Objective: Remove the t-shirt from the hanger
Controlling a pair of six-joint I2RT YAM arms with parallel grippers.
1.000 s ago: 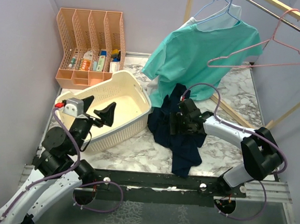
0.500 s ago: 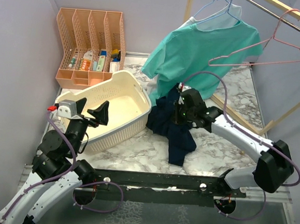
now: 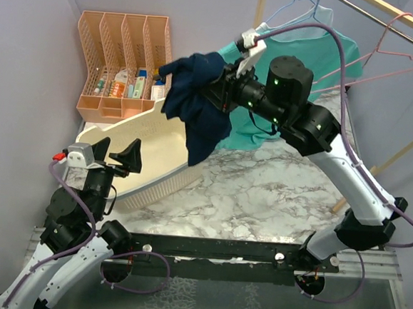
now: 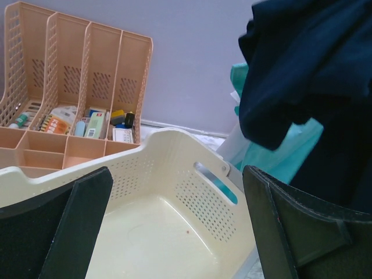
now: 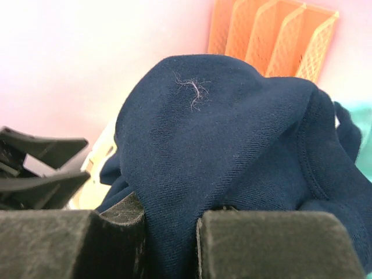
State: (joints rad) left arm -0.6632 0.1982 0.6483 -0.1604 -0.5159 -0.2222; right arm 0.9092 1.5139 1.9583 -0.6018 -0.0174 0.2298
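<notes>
A teal t-shirt (image 3: 334, 48) hangs on a light blue hanger (image 3: 298, 3) at the back, partly hidden behind my right arm. A dark navy garment (image 3: 194, 109) hangs bunched in the air over the far rim of the cream basket (image 3: 151, 125). My right gripper (image 3: 224, 91) is shut on it. In the right wrist view the navy cloth (image 5: 221, 133) is pinched between the pads of the right gripper (image 5: 171, 235). My left gripper (image 3: 115, 154) stands open and holds nothing, raised over the basket's near left side. Its fingers frame the basket (image 4: 174, 139) around the left gripper (image 4: 174, 195).
A pink wire hanger (image 3: 385, 68) hangs bare on the wooden rail at the right. An orange desk organizer (image 3: 122, 48) with small items stands at the back left. The marble tabletop (image 3: 260, 194) lies below the raised arm. The teal cloth (image 4: 302, 145) shows behind the navy garment (image 4: 308, 70).
The right gripper closed on the navy garment on the table and lifted it up and to the left, over the basket. The left gripper shifted slightly left, still open.
</notes>
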